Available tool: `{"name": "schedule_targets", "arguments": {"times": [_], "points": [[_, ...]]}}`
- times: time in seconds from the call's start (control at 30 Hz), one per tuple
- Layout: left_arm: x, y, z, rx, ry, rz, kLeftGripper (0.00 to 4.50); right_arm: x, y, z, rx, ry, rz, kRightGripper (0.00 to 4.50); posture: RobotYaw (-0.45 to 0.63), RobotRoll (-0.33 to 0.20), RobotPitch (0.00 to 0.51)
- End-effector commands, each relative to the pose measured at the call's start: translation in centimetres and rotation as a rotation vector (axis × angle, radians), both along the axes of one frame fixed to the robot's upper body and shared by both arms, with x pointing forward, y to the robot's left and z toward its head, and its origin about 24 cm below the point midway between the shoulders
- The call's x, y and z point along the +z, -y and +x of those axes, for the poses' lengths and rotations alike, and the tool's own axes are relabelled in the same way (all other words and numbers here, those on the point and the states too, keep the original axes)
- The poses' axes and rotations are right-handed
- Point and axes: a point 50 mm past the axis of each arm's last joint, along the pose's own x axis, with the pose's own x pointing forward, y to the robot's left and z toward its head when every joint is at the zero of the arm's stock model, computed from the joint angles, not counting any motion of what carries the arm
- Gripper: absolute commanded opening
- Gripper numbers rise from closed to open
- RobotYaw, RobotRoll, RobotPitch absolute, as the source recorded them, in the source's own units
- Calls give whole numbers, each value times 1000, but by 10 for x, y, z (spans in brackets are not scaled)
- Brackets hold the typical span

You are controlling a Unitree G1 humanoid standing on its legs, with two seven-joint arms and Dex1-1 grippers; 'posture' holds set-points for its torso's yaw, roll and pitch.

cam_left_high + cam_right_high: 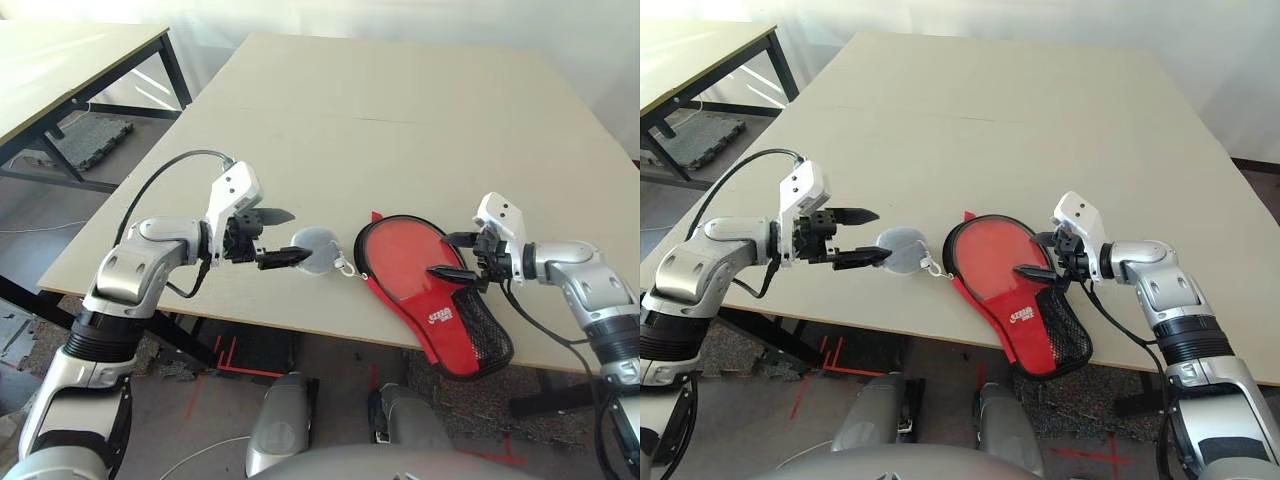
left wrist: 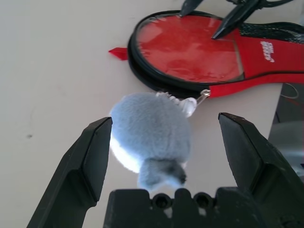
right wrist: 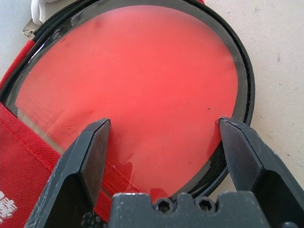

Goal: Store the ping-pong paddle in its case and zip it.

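Observation:
The case [image 1: 398, 262] lies red side up near the table's front edge, its mesh pocket [image 1: 486, 326] hanging past the edge. A glossy round red face [image 3: 142, 61] fills its head inside the black zipper rim. I cannot tell whether that is the ping-pong paddle or the case's own front, and any handle is hidden. My right gripper [image 1: 440, 254] is open, its fingers spread over the right side of that round head [image 2: 190, 47]. My left gripper [image 1: 297, 236] is open with the grey fluffy tag [image 2: 152, 128] beyond and below its fingertips, apart from both.
The tag [image 1: 318, 250] is clipped by a short cord to the case's left rim. The beige table [image 1: 380, 120] stretches bare behind the case. A second table [image 1: 60, 60] stands at the far left, across a gap of floor.

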Motion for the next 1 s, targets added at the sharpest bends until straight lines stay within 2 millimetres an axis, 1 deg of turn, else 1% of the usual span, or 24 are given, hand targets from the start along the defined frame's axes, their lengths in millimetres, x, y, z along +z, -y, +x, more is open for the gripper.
{"name": "schedule_targets", "arguments": {"times": [0.03, 0.37, 0.47, 0.57, 0.67, 0.77, 0.8, 0.83, 1.0], "points": [[0, 7, 3, -22, 6, 20, 4500, -19, 3, -9, -16, -98, -27, 4480, 202, 0, 62], [-23, 9, 19, -25, 75, 296, 4500, -19, -5, -13, -9, -101, -10, 4480, 185, 0, 78], [-31, 10, 23, -35, 79, 354, 3890, -19, -8, -16, -4, -102, -4, 4500, 175, 0, 90], [-33, 13, 31, -20, 111, 389, 2781, -19, -10, -18, -2, -106, 1, 4500, 166, 0, 98], [-28, 18, 39, -23, 150, 366, 1662, -18, -11, -21, -4, -109, 3, 4500, 146, 0, 109], [-20, 22, 50, -10, 203, 353, 522, -19, -10, -25, -11, -116, 2, 4500, 132, 0, 114], [-15, 25, 56, -5, 225, 346, 272, -20, -9, -27, -15, -120, -1, 4500, 126, 0, 117], [-12, 26, 60, -1, 239, 341, 58, -21, -9, -28, -17, -122, -3, 4500, 126, 0, 117], [2, 37, 81, -2, 311, 345, 26, -27, -8, -36, -38, -143, -6, 4500, 105, 0, 124]]}}
